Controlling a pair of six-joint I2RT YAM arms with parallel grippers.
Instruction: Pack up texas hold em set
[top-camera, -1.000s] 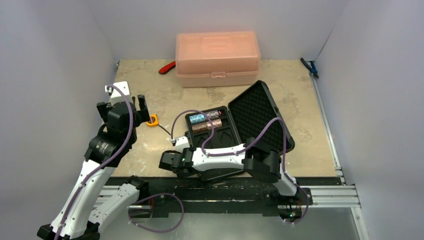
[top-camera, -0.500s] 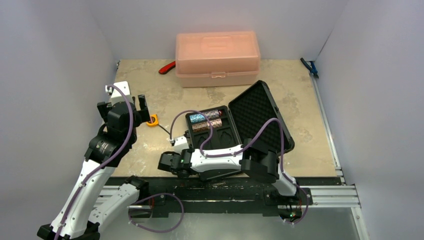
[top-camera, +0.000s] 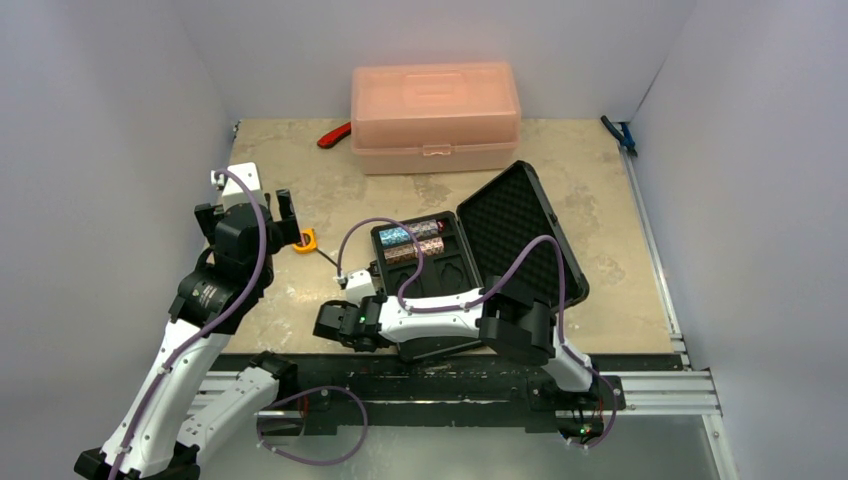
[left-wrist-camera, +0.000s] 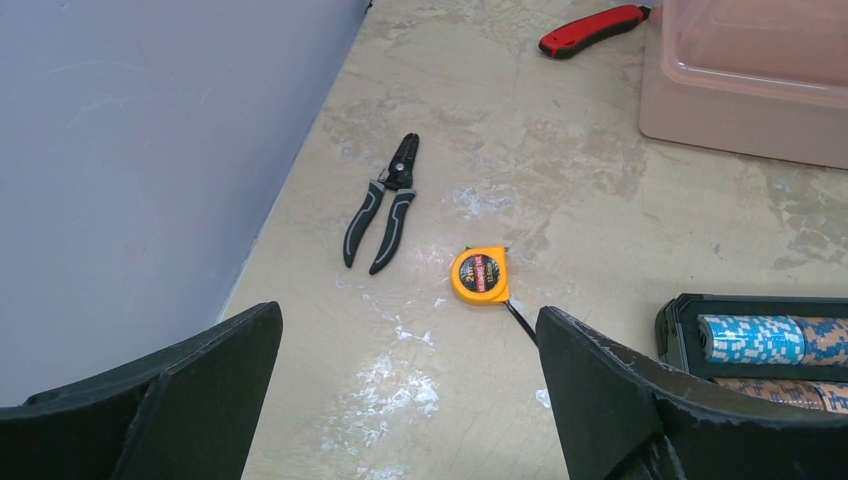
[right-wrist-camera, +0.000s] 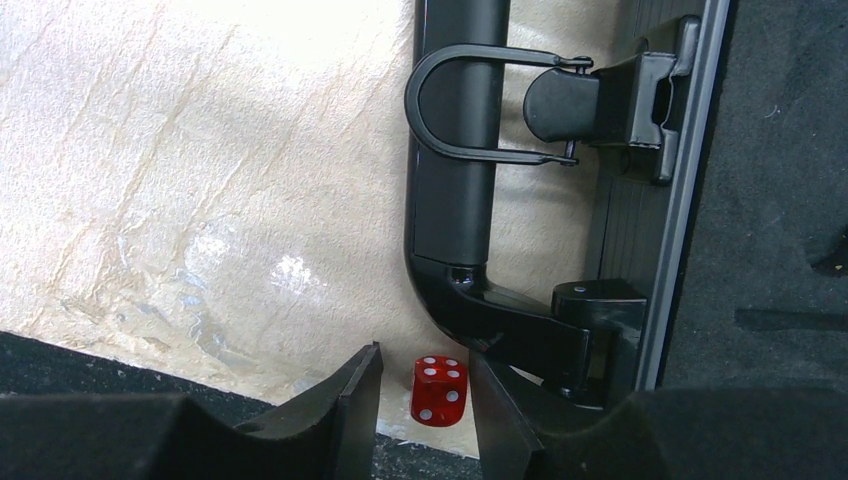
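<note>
Red die (right-wrist-camera: 438, 390) on pale stone counter (right-wrist-camera: 200, 150), and it sits right in the gap between the right fingers (right-wrist-camera: 345, 405)! Those fingers are apart, bracketing it low over the counter, nothing clamped yet. The die lies closer to the finger on the case side, and I cannot tell whether it touches. On the other side there's a sliver of daylight.

Straight ahead of the fingertips runs the black handle (right-wrist-camera: 455, 150), its long axis pointing away from them, its foot just beyond the die. That's the tight edge: the case-side finger has handle and hinge block crowding it, so my read is a straight squeeze, then a lift up and back. Out past the other finger it's open counter, plenty of room.

The case (top-camera: 470, 250) lies lid open beyond the right arm, with chips (top-camera: 410, 236) in its far slots.

The left fingers (left-wrist-camera: 200, 380) are spread wide and empty, hanging well off over the tape (left-wrist-camera: 479, 275), pliers (left-wrist-camera: 382, 215) farther ahead. The right arm is by far the nearer one.

A second die? Not visible from here.
</note>
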